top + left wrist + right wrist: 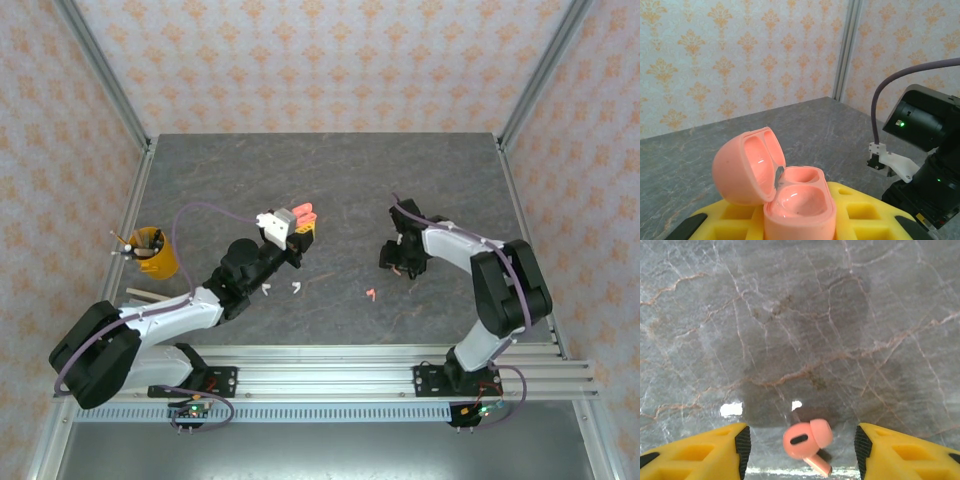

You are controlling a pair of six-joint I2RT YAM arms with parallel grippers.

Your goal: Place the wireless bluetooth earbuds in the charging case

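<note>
Gripping the coral-pink earbud demands care: it is judged very light, rigid, glossy and prone to slip or roll. Take it across the rounded head, not the thin stem. It appears to rest on the table between the spread jaws of the right gripper, touching neither. The left gripper pinches the base of the open charging case, both wells empty.

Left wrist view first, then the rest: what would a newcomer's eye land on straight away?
The open coral-pink case, lid tipped back and both wells empty, gripped by the left hand. Next, a pink earbud sits between the open fingers of the right hand, touching neither.
</note>
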